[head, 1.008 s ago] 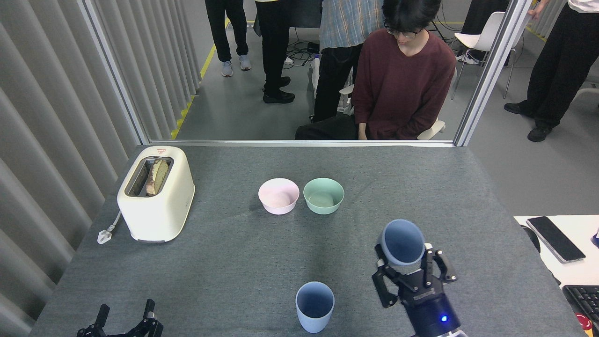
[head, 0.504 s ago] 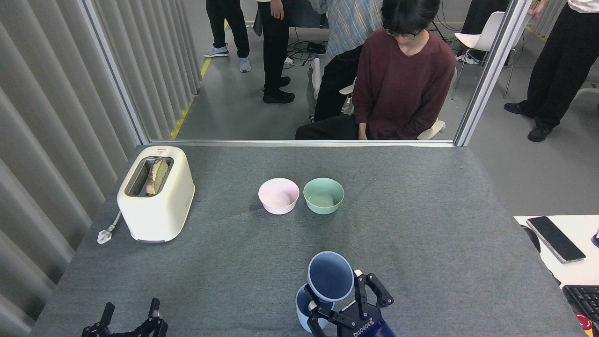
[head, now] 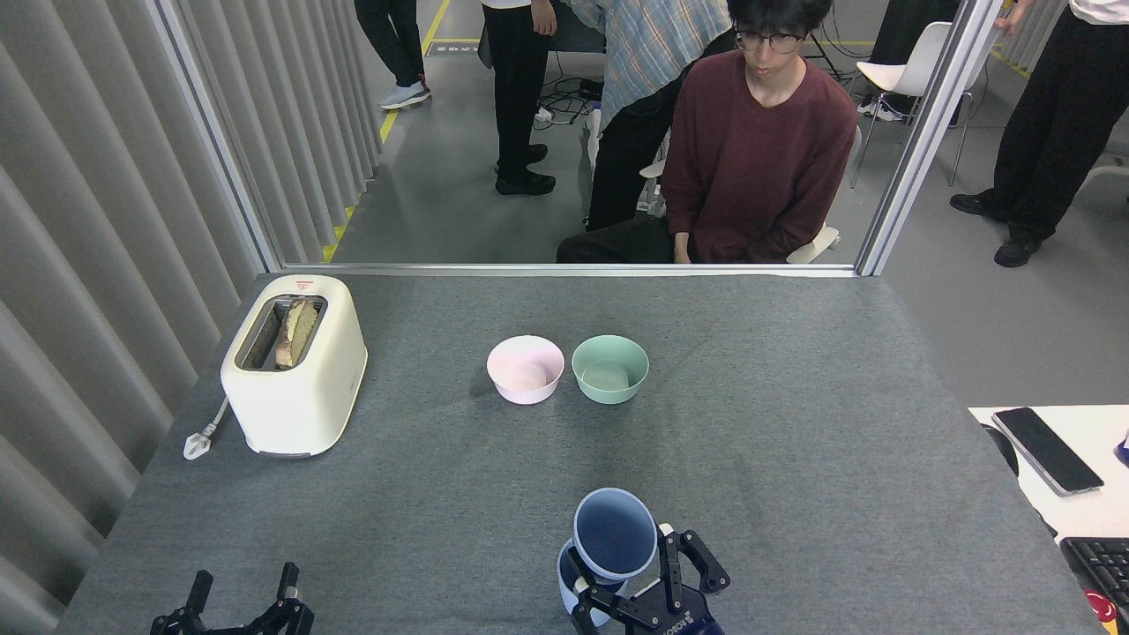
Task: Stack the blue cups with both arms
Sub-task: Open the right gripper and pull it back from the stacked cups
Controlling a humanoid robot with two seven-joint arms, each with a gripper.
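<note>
My right gripper (head: 628, 575) is shut on a pale blue cup (head: 615, 534) near the table's front edge, its mouth tilted toward me. The second blue cup (head: 564, 580) stands directly beneath it, only a sliver of its left side showing past the held cup and the fingers. I cannot tell whether the held cup's base is above the lower cup's mouth, at it or in it, or how deep. At the bottom left, my left gripper (head: 242, 589) stands open with nothing between its fingers, far from both cups.
A pink bowl (head: 525, 369) and a mint green bowl (head: 609, 369) sit mid-table. A cream toaster (head: 294, 363) with bread stands at the left, its plug on the cloth. A seated person (head: 758, 150) faces the table's far edge. A phone (head: 1047, 449) lies on the white desk at the right.
My right gripper carried its cup leftward from the right side to above the standing cup, then sank a little. The left gripper hardly moved.
</note>
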